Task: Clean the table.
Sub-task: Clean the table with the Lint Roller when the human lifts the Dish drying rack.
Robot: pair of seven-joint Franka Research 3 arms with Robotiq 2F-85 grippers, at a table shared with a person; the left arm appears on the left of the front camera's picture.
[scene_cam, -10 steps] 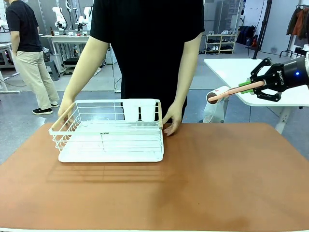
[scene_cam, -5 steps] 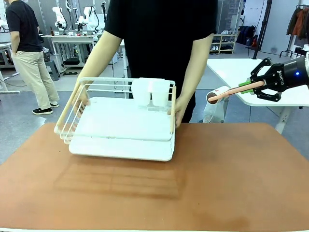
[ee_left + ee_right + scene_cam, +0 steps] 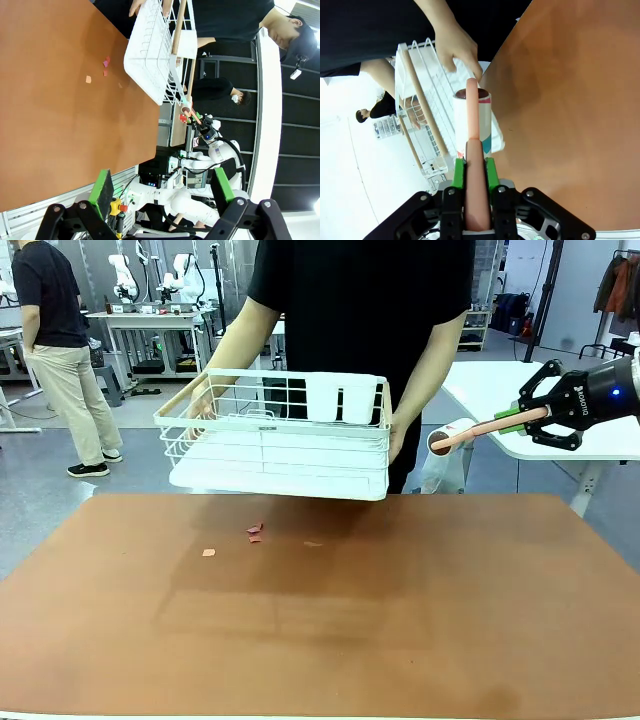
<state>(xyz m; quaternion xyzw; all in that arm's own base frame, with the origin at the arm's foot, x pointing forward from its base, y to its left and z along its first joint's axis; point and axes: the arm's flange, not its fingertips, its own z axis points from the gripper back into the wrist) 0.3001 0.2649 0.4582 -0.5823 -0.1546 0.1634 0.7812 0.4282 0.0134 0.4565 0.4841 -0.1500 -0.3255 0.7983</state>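
Several pink scraps [image 3: 255, 533] yet to clear off table [image 3: 420, 630]; dish rack [image 3: 280, 445] held aloft by person [image 3: 360, 300]; right claw [image 3: 524, 418] clamping lint roller [image 3: 468, 433], left claw [image 3: 162, 189] spread.

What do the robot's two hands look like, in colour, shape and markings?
Both are black two-finger hands with bright green pads. The right hand bears small white ROBOTIQ lettering on its side, and a blue light glows on the wrist behind it. The left hand shows jointed black links with round grey pins at the pivots.
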